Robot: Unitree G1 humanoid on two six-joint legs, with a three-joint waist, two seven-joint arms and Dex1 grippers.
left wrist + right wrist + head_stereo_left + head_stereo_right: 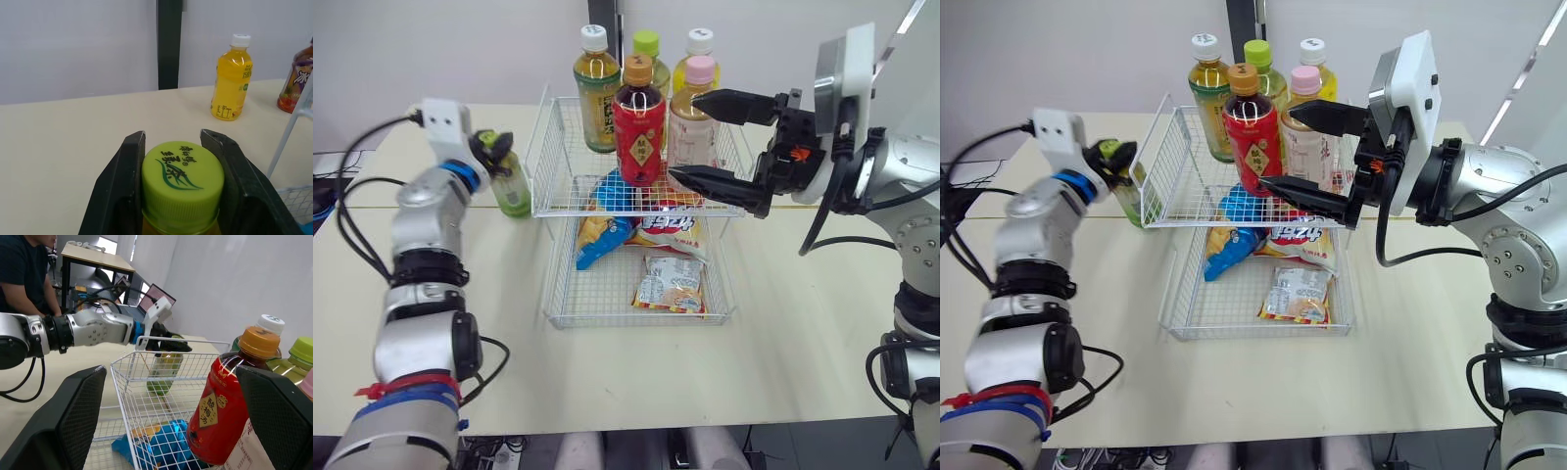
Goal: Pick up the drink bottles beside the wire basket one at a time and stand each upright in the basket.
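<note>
The pale surface [803,333] carried a wire basket [548,311] at its middle, with snack packets [671,284] lying over most of the lower tier. At the far end stood a cluster of bottles, led by a red bottle [639,122] with an orange cap and a pink-capped bottle [693,117]. Each was inside the wire, on the upper tier.

The right claw [683,137] hung over the far end of the basket with its fingers spread wide and nothing between them, close to the red and pink-capped bottles.

Just beside the basket's left wall was the green-capped bottle [514,188], upright. The left claw [495,147] was pinching it at the cap, one black finger [124,186] pressed to each side. Whether its base had left the surface was unclear.

The step in hand appeared to be the grasp on this bottle. The next move would likely call for a lift high enough to clear the left wall, then a descent into a spot free of the other bottles and the right claw. A level patch would be needed before release.
</note>
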